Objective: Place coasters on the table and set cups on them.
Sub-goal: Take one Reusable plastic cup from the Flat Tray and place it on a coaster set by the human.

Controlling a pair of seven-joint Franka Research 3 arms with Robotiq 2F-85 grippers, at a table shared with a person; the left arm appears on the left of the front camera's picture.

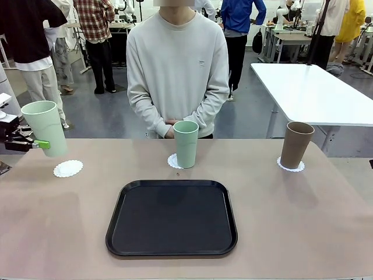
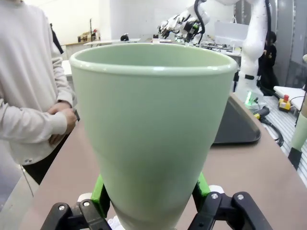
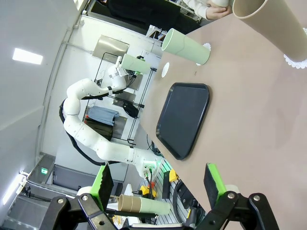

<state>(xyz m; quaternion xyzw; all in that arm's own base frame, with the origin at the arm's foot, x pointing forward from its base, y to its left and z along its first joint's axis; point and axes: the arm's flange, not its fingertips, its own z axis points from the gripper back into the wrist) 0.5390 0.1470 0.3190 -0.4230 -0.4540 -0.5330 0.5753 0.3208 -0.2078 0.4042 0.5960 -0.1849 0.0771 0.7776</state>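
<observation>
While the left pincer (image 1: 36, 143) grips a mint cup (image 1: 45, 127) above the far-left coaster (image 1: 68, 168), the right pincer (image 3: 158, 184) gapes empty.

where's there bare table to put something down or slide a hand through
Free: the table right of the tray, the near-left corner, and the gaps between doilies along the far edge. The bare doily sits under the mint cup held by the left gripper. Crowded: the middle cup just behind the tray, and the brown cup.
</observation>
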